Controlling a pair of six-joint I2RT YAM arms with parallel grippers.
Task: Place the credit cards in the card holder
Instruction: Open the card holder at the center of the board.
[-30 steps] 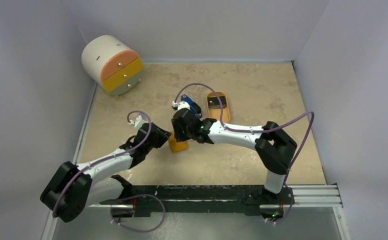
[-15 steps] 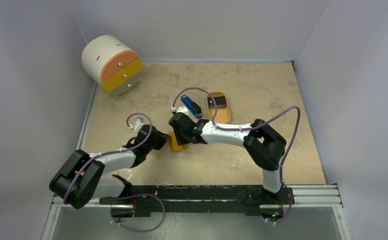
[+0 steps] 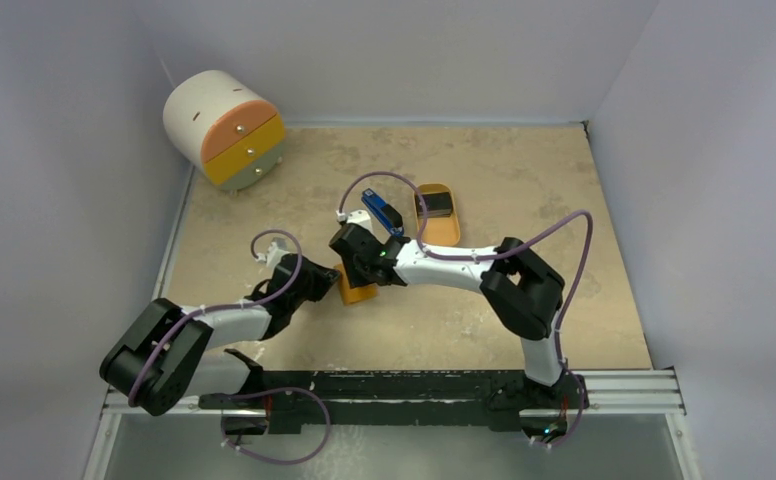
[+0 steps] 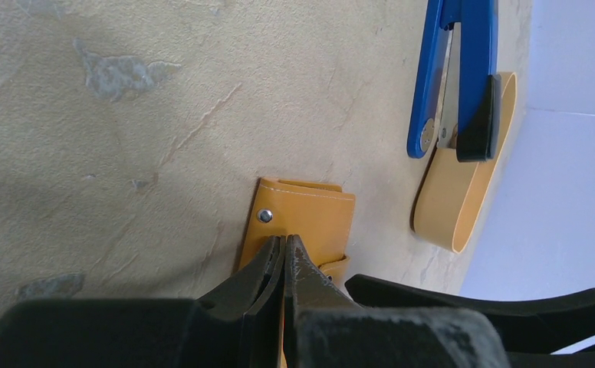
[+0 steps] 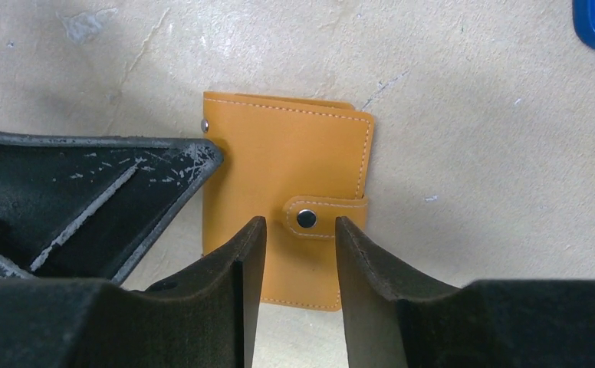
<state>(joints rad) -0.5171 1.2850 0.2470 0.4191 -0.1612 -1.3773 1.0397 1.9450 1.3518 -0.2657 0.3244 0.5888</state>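
Observation:
The orange card holder (image 3: 357, 290) lies closed and flat on the table, its snap tab fastened. My left gripper (image 4: 284, 242) is shut, with its tips resting on the holder's face (image 4: 313, 215) near a small rivet. It reaches in from the left in the top view (image 3: 334, 281). My right gripper (image 5: 300, 222) is open and hovers over the holder (image 5: 279, 161), with the snap tab (image 5: 307, 218) between its fingertips. In the top view it stands over the holder's far end (image 3: 356, 268). One dark credit card (image 3: 435, 206) lies in the oval orange tray (image 3: 442, 232).
A blue-and-black stapler-like bar (image 3: 382, 212) lies just left of the tray, and its end overlaps the tray in the left wrist view (image 4: 455, 77). A round white drawer cabinet (image 3: 224, 125) stands at the back left. Walls close in three sides.
My right gripper has lowered over the holder. My left gripper has lowered onto the holder's left part.

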